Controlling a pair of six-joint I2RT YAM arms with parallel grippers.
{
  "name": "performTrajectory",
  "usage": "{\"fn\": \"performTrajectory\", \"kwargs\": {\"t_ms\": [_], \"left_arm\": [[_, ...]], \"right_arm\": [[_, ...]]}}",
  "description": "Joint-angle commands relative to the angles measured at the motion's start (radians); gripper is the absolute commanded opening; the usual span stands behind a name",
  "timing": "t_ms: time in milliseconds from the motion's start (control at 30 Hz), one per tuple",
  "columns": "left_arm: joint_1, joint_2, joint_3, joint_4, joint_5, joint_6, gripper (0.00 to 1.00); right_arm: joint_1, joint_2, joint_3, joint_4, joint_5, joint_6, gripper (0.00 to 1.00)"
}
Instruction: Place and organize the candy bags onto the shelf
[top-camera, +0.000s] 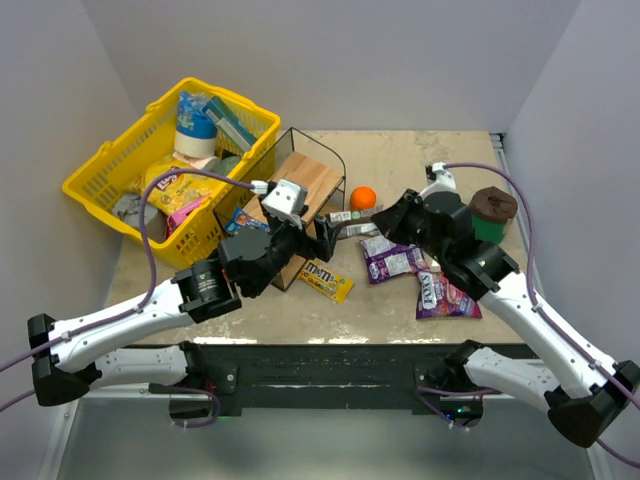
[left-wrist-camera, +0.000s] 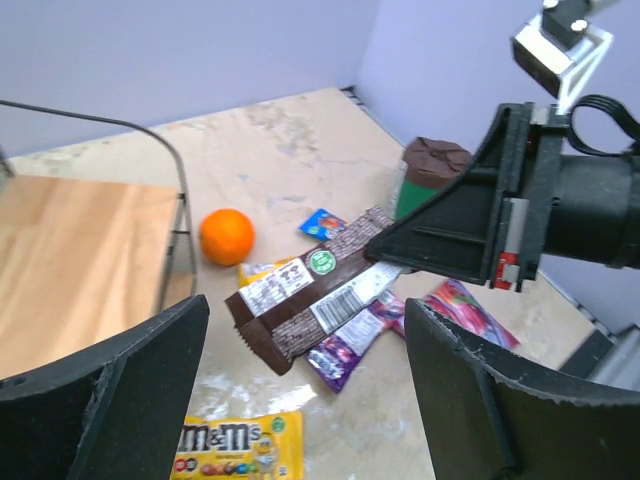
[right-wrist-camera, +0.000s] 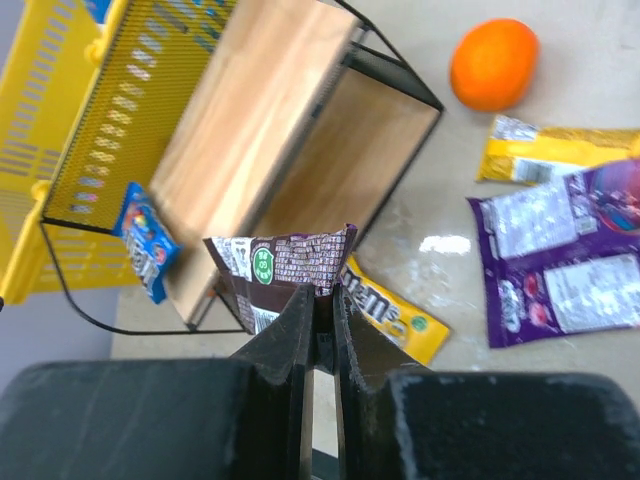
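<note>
Top camera high behind the near edge, facing down onto table (top-camera: 390, 300), left wrist high, right wrist above shelf (right-wrist-camera: 250, 130), both sharing orange (left-wrist-camera: 227, 236) and brown candy bag (left-wrist-camera: 300, 300).

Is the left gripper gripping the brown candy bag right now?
No: the left gripper stands wide open, and the right gripper alone pinches the brown candy bag by one end.

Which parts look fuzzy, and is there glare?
Right wrist view: right gripper soft and out of focus at the bottom, white glare patch on the table. Left wrist view: left gripper likewise dark and soft. Top view: sharp throughout.
</note>
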Motion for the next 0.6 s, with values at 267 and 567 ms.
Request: {"fn": "performTrajectory", "kwargs": {"t_ms": [267,567], "left_arm": [[0.076,-0.200,0.036,-0.223,-0.225,-0.096,0.85],[0.076,-0.292,0.026,-0.325,-0.306,-0.100,0.86]], "right_arm": [[0.025,0.285,0.152,0.316,-0.127,0.086,0.00],[0.063,0.433,0.243,0.375,-0.026,0.164,0.00]]}}
